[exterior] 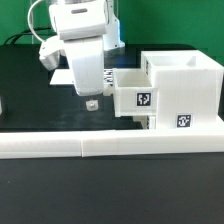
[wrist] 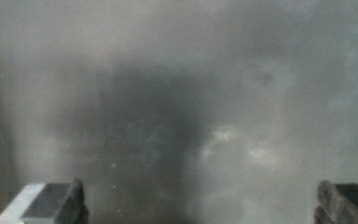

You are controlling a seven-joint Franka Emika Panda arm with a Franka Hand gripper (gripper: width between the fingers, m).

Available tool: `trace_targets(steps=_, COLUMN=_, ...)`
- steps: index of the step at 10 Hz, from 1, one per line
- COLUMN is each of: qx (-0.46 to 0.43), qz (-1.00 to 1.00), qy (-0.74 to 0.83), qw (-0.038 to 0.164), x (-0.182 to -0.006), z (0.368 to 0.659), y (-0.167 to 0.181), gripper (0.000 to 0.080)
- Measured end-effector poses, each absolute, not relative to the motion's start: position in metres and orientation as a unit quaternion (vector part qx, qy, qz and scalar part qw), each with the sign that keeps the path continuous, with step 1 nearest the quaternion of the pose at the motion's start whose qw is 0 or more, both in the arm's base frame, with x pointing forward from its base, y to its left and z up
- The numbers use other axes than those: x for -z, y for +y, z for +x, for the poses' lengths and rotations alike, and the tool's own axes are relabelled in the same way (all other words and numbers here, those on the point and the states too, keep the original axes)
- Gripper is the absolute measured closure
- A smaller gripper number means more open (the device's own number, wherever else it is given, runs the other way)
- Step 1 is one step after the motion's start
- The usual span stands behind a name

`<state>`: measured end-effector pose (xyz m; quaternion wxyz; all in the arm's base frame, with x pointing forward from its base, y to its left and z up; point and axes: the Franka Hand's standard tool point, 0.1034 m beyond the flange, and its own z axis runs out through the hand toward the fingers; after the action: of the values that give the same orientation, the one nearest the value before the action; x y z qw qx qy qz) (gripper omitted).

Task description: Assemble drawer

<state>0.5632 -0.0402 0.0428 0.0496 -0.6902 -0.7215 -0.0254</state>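
Note:
The white drawer casing [exterior: 190,85] stands at the exterior view's right, with a tag on its front. A white open-top tray [exterior: 135,92] with a tag sits partly pushed into the casing and sticks out toward the exterior view's left. A second tray does not show clearly. My gripper [exterior: 90,102] hangs just beside the tray's outer end, low over the black table, with nothing in it. In the wrist view my gripper [wrist: 202,203] is open; both fingertips [wrist: 48,203] stand wide apart over a blurred grey surface.
Long low white border bars [exterior: 100,146] run along the front of the black table. A small white part [exterior: 1,104] shows at the exterior view's left edge. Cables lie at the back left.

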Motion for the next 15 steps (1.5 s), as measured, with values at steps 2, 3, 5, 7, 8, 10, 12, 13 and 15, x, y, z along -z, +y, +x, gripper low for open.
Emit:
trace_targets(steps=2, qx=0.024, qz=-0.695, qy=-0.717, qw=0.050, x=-0.044, z=0.561, y=-0.040, gripper=0.0150)
trace_targets(steps=3, qx=0.022, qz=-0.701, qy=-0.711, qw=0.052, x=-0.044, z=0.557, y=-0.036, gripper=0.0150)
trace_targets(steps=5, qx=0.017, qz=-0.704, qy=-0.707, qw=0.059, x=-0.042, z=0.546, y=-0.027, gripper=0.0150)
trace_targets(steps=7, qx=0.015, qz=-0.720, qy=-0.691, qw=0.064, x=-0.040, z=0.541, y=-0.014, gripper=0.0150)
trace_targets(steps=8, qx=0.015, qz=-0.728, qy=-0.682, qw=0.065, x=-0.041, z=0.542, y=-0.005, gripper=0.0150)
trace_targets(steps=10, qx=0.020, qz=-0.740, qy=-0.670, qw=0.064, x=-0.045, z=0.555, y=0.015, gripper=0.0150)
trace_targets(steps=12, qx=0.023, qz=-0.751, qy=-0.657, qw=0.062, x=-0.046, z=0.563, y=0.031, gripper=0.0150)
trace_targets(steps=13, qx=0.023, qz=-0.754, qy=-0.653, qw=0.062, x=-0.046, z=0.565, y=0.038, gripper=0.0150)
trace_targets(steps=15, qx=0.021, qz=-0.752, qy=-0.656, qw=0.060, x=-0.044, z=0.564, y=0.028, gripper=0.0150)
